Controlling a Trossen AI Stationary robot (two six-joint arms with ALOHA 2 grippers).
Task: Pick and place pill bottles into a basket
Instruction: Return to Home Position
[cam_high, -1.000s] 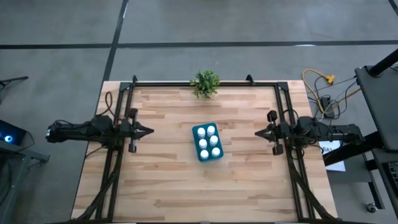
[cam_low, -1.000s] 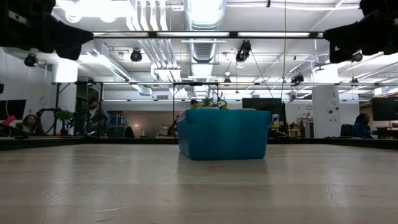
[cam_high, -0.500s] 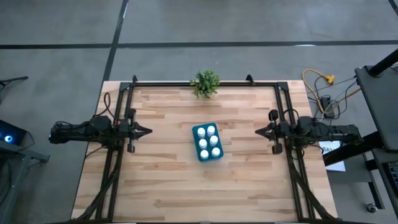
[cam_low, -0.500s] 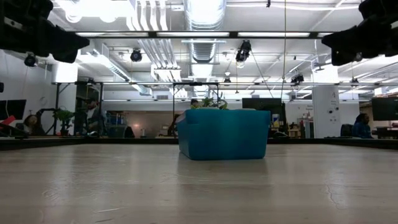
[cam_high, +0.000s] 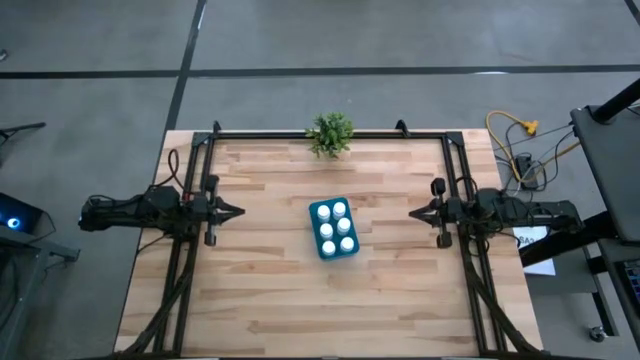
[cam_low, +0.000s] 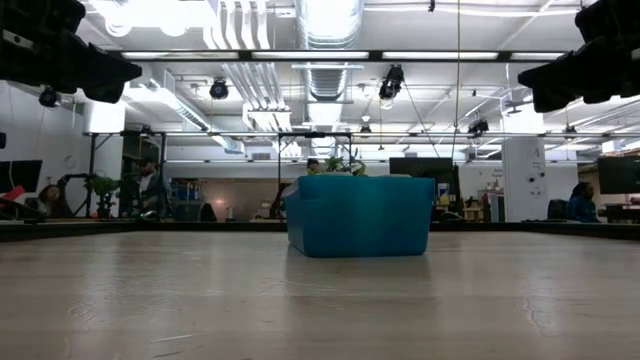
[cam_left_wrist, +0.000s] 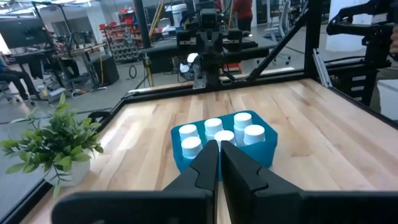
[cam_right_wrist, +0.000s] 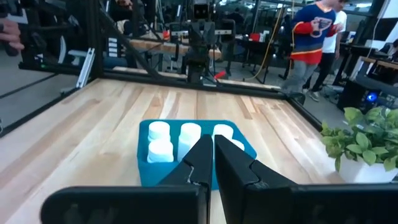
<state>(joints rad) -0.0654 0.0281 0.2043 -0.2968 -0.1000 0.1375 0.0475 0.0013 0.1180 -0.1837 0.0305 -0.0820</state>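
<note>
The teal-blue basket (cam_high: 352, 252) stands on its base in the middle of the wooden table. Several white pill bottles (cam_high: 340, 209) stand upright inside it, caps up. The low view shows only the basket's side wall (cam_low: 360, 215); the bottles are hidden there. My left gripper (cam_high: 240, 211) hovers shut at the table's left edge, pointing level toward the basket (cam_left_wrist: 268, 146) and well short of it. My right gripper (cam_high: 412, 213) hovers shut at the right edge, facing the basket (cam_right_wrist: 149, 171) from the other side. Both grippers (cam_left_wrist: 219, 146) (cam_right_wrist: 212, 142) hold nothing.
A small green potted plant (cam_high: 331, 133) stands at the middle of the far edge. Black frame rails (cam_high: 190, 180) run along the left, right and far sides. Bare wood surrounds the basket. People (cam_right_wrist: 317, 43) stand in the room beyond the table.
In the low view my right gripper has tipped a little in place. The basket and the bottles have kept still.
</note>
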